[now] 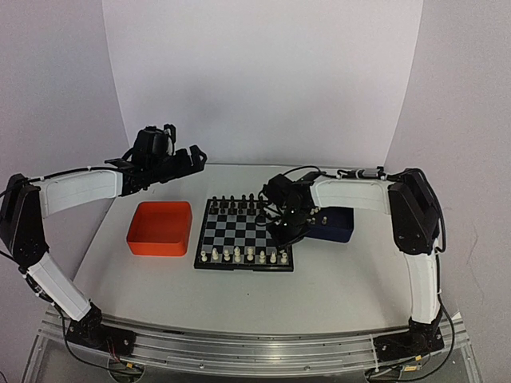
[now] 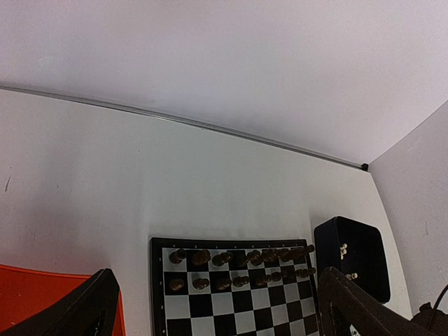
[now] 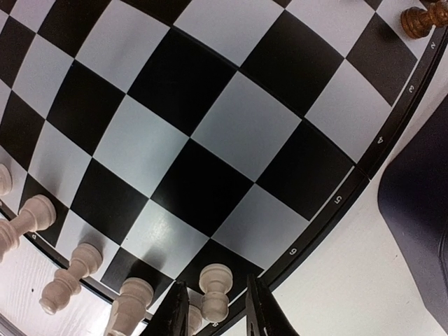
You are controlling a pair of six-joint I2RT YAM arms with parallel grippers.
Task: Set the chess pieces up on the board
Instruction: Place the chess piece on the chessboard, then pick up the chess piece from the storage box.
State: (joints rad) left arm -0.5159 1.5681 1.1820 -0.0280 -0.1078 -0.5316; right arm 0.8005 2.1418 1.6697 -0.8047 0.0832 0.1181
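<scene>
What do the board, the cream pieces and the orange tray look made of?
The board: probably glossy plastic or laminate, given the soft glare on the checks and the printed numerals on its black rim.
The cream pieces: likely moulded plastic, smooth with an even colour and a slight sheen, though painted wood can't be ruled out.
The orange tray: probably matte plastic, with a uniform saturated colour and rounded corners.

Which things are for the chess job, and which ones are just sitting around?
For the job:
- chess pieces, the white ones
- board
- right gripper, open around a white pawn
- dark blue tray, holding a few white pieces
- black pieces, lined up on the far rows

Just lying about:
- orange tray
- left gripper, open, off the board
</scene>
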